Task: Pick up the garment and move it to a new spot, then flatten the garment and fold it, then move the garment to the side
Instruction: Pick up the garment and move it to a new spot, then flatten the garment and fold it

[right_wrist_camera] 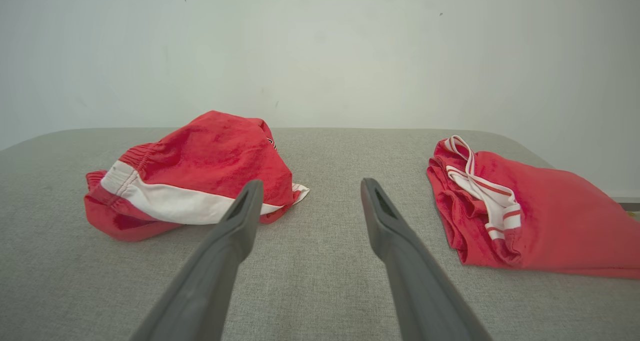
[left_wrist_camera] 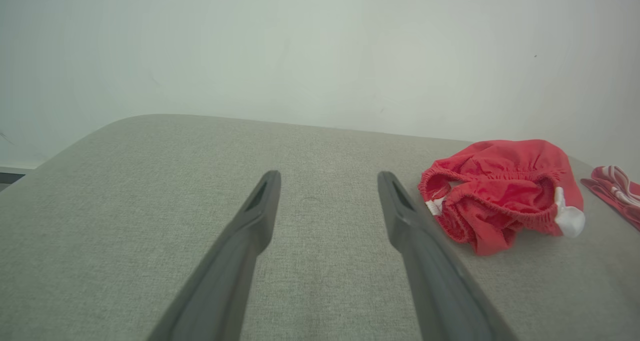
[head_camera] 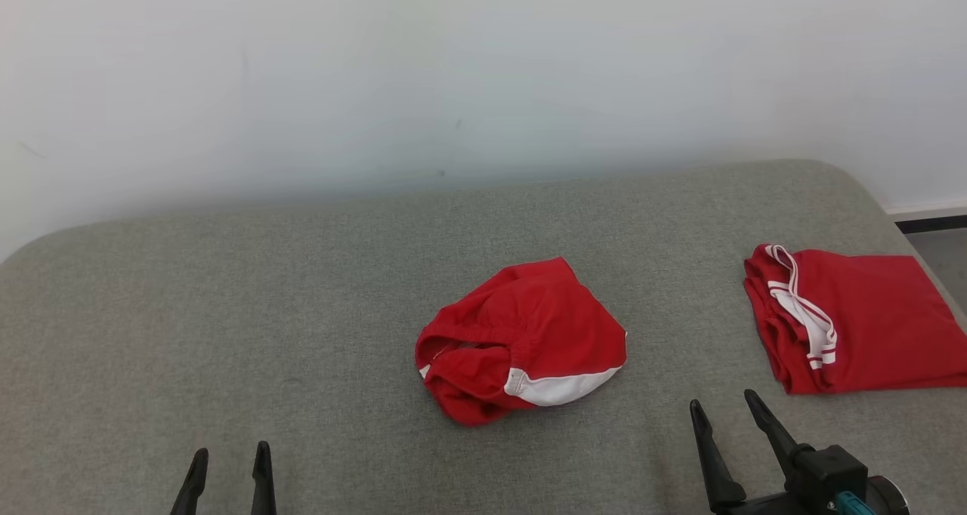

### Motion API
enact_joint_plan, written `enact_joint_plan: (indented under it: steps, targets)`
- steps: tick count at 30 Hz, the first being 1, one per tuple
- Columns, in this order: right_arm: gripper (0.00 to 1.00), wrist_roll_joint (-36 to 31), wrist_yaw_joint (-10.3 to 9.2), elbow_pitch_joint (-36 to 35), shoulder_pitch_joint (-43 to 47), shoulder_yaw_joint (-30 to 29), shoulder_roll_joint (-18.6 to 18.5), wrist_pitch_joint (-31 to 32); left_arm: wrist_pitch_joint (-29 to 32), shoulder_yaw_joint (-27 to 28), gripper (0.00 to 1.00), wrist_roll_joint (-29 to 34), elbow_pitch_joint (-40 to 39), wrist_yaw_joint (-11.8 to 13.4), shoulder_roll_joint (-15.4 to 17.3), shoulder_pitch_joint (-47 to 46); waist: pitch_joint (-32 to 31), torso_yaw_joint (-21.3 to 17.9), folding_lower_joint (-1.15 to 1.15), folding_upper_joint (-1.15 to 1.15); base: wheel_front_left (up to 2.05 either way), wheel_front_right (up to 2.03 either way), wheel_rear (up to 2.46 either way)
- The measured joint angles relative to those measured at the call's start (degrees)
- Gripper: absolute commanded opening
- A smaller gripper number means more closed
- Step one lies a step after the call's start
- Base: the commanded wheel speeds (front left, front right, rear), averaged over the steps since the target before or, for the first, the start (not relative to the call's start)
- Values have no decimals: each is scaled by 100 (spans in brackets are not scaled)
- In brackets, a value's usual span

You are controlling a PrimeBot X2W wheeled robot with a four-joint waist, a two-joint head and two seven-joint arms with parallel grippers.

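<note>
Evidently nothing was grasped: the left gripper (head_camera: 231,451) stood near left, fingers wide and empty. The crumpled garment (head_camera: 521,341) lay centre on the grey cushion (head_camera: 227,311). The right gripper (head_camera: 723,400), equally wide, stood near right, before a folded garment (head_camera: 869,319) presumably set aside.

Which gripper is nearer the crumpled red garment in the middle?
Right. The right gripper sits to the near right of the crumpled garment; the left gripper is farther off, to its near left.
</note>
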Motion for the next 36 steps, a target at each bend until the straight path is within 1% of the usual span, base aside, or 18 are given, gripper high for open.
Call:
enact_joint_plan:
  steps: [11, 21, 25, 28, 32, 36]
  targets:
    - [100, 0, 0, 34, -58, 155, -18, 5, 0, 190, 100, 220, -4, -172, -133, 15, -2, -40, 0, 0, 0, 0, 0]
    - [100, -3, 0, 45, -64, 179, -12, -9, 0, 220, 100, 324, 81, -314, -226, 15, 9, -36, 0, 0, 0, 0, 0]
    - [100, -3, 0, 44, -68, 204, -11, -18, 0, 237, 100, 352, 96, -315, -256, -12, 29, -51, 0, 0, 0, 0, 0]
    - [100, -3, 0, 43, -81, 219, -11, -19, 0, 240, 100, 352, 52, -368, -272, -49, 43, -74, 0, 0, 0, 0, 0]
    - [100, -2, 0, 42, -89, 231, -12, -34, 0, 162, 100, 382, 42, -424, -280, -78, 58, -124, 0, 0, 0, 0, 0]
    - [100, -1, 0, 45, -118, 280, -20, -35, 76, -159, 100, 432, 138, -586, -289, -368, 82, -207, 0, 0, 0, 0, 0]
